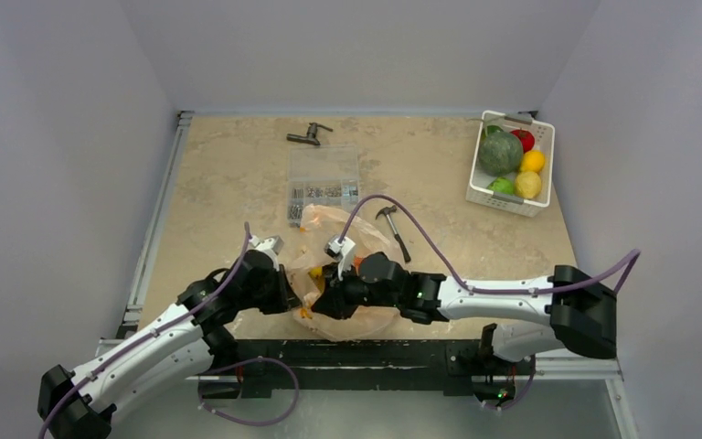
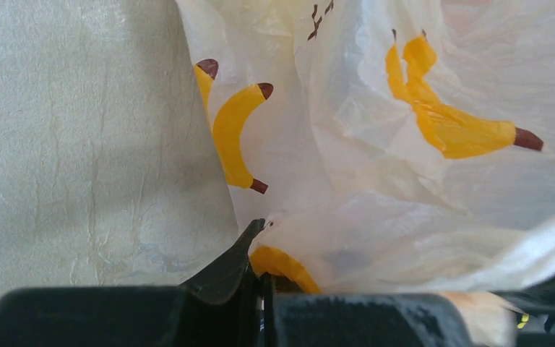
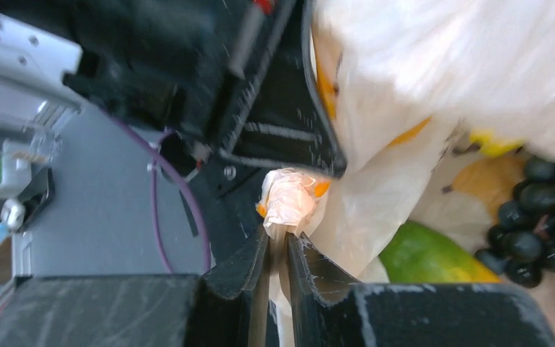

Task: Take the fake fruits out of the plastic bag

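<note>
The plastic bag [image 1: 334, 230] is translucent peach with yellow banana prints and lies at the near middle of the table. My left gripper [image 1: 294, 291] is shut on a fold of the bag's near edge; the left wrist view shows the film pinched at the gripper [image 2: 264, 278]. My right gripper [image 1: 327, 294] sits right beside it, shut on a bunched strip of the bag [image 3: 289, 206] in the right wrist view [image 3: 282, 246]. Inside the bag I see a green fake fruit [image 3: 433, 253] and a bunch of dark grapes [image 3: 535, 217]. The peach is hidden.
A white basket [image 1: 509, 199] at the back right holds a dark green vegetable with red, yellow and green pieces. A hammer [image 1: 393, 229] lies just right of the bag. A clear parts box [image 1: 323, 183] and a black tool [image 1: 308, 134] lie behind it.
</note>
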Motion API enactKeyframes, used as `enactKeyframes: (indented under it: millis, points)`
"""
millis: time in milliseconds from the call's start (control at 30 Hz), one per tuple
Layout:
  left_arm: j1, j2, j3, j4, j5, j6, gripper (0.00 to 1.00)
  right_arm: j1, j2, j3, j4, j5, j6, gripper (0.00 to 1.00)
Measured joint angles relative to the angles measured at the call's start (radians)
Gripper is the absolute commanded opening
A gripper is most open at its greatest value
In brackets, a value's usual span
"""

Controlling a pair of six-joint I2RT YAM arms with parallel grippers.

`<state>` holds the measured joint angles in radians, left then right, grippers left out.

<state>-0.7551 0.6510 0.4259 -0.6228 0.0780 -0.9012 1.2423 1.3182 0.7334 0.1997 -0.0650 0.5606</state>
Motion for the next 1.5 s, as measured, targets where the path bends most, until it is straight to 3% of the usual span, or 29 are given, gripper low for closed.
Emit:
enactKeyframes:
  millis: [67, 267, 333, 467, 533, 633, 833, 900, 1000, 1200, 1500]
  points:
    - [0.0, -0.01, 0.005, -0.002, -0.011, -0.016, 0.02, 0.001, 0.027, -0.058, 0.081, -0.048, 0.029, 0.16]
    - [0.0, -0.062, 0.019, -0.021, -0.019, -0.06, 0.51, 0.001, 0.191, -0.117, 0.198, -0.105, 0.08, 0.23]
    - [0.0, -0.103, 0.016, -0.034, -0.01, -0.074, 0.62, 0.001, 0.201, -0.117, 0.223, -0.11, 0.09, 0.27]
    - [0.0, -0.22, -0.029, -0.035, 0.026, -0.101, 0.71, 0.001, 0.191, -0.117, 0.264, -0.109, 0.094, 0.31]
    - [0.0, -0.262, -0.063, -0.026, 0.046, -0.108, 0.69, 0.001, 0.184, -0.117, 0.274, -0.108, 0.094, 0.33]
    - [0.0, -0.255, -0.102, -0.011, 0.069, -0.114, 0.57, 0.001, 0.167, -0.122, 0.286, -0.104, 0.094, 0.34]
    - [0.0, -0.166, -0.116, 0.065, 0.108, -0.117, 0.12, 0.001, 0.143, -0.132, 0.286, -0.098, 0.094, 0.41]
    - [0.0, -0.146, -0.116, 0.069, 0.112, -0.105, 0.02, 0.001, 0.132, -0.131, 0.269, -0.082, 0.088, 0.44]
    - [0.0, -0.135, -0.111, 0.054, 0.104, -0.081, 0.0, 0.001, 0.084, -0.124, 0.173, -0.048, 0.071, 0.49]
    - [0.0, -0.093, -0.094, 0.044, 0.123, -0.041, 0.0, 0.001, -0.082, -0.048, -0.101, 0.033, 0.036, 0.47]
    - [-0.01, 0.109, -0.093, 0.144, 0.206, -0.012, 0.0, 0.001, 0.051, 0.069, -0.33, 0.216, 0.019, 0.42]
